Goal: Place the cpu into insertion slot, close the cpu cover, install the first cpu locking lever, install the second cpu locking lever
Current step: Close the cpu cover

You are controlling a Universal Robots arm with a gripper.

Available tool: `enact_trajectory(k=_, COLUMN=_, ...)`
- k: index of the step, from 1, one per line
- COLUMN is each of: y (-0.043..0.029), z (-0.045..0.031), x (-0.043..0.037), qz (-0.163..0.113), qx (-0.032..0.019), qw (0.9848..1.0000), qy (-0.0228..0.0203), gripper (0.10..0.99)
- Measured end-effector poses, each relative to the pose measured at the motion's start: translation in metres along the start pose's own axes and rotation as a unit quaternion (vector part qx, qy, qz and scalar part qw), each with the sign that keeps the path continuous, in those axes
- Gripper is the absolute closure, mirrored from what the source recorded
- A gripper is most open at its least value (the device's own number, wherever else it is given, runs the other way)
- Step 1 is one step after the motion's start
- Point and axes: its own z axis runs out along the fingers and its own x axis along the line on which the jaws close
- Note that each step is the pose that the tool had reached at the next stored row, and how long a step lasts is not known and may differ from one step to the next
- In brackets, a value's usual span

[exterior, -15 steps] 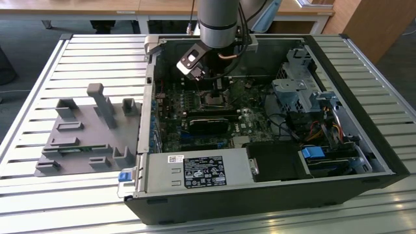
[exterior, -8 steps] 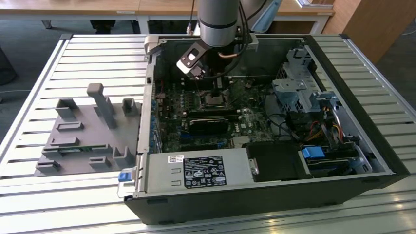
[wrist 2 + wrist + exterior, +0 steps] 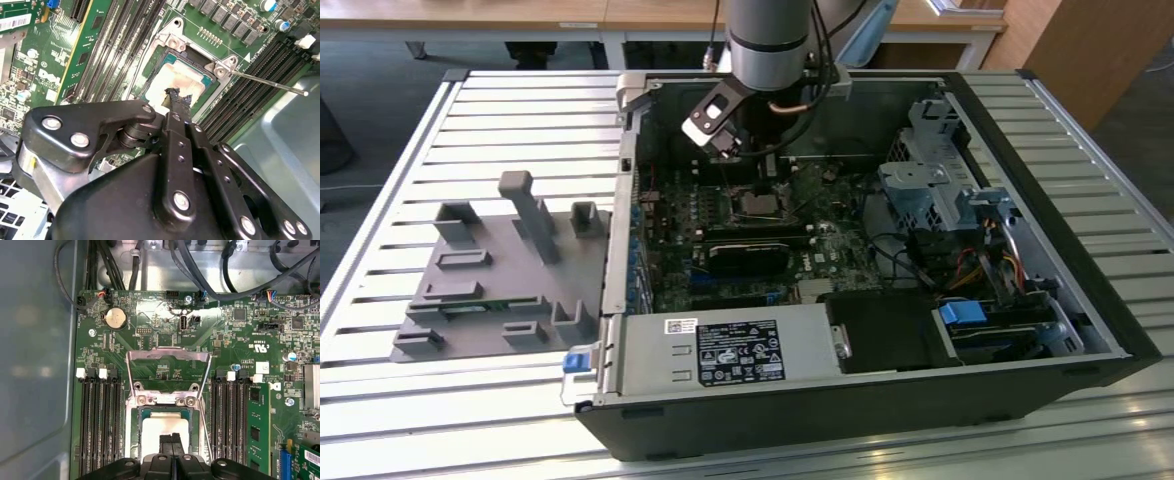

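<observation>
The cpu (image 3: 165, 426), a pale silvery square, lies in the insertion slot (image 3: 134, 435) on the green motherboard; both wrist views show it (image 3: 175, 79). The cpu cover (image 3: 167, 354) is swung open and stands up beyond the slot. A thin locking lever (image 3: 270, 83) sticks out free beside the slot, also seen as a rod (image 3: 205, 430). My gripper (image 3: 170, 440) hangs right over the cpu, its black fingertips (image 3: 186, 98) pressed together with nothing between them. In the exterior view the arm reaches down into the open case, with the gripper (image 3: 731, 152) just above the slot (image 3: 758, 205).
Memory slots (image 3: 97, 425) flank the socket on both sides. A long black block (image 3: 747, 255) and the black-labelled power supply box (image 3: 740, 350) lie nearer the front. A drive cage (image 3: 927, 190) and cables fill the exterior view's right. A grey fixture (image 3: 494, 270) sits outside the case.
</observation>
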Motion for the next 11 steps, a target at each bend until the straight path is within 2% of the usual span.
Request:
enact_trajectory(k=4, y=0.0003, z=-0.0050, x=0.0001, qz=0.000, qx=0.0000, qw=1.0000, qy=0.0000, gripper=0.980)
enact_trajectory(k=11, y=0.0011, z=-0.0190, x=0.0003, qz=0.000, qx=0.0001, qw=1.0000, qy=0.0000, gripper=0.980)
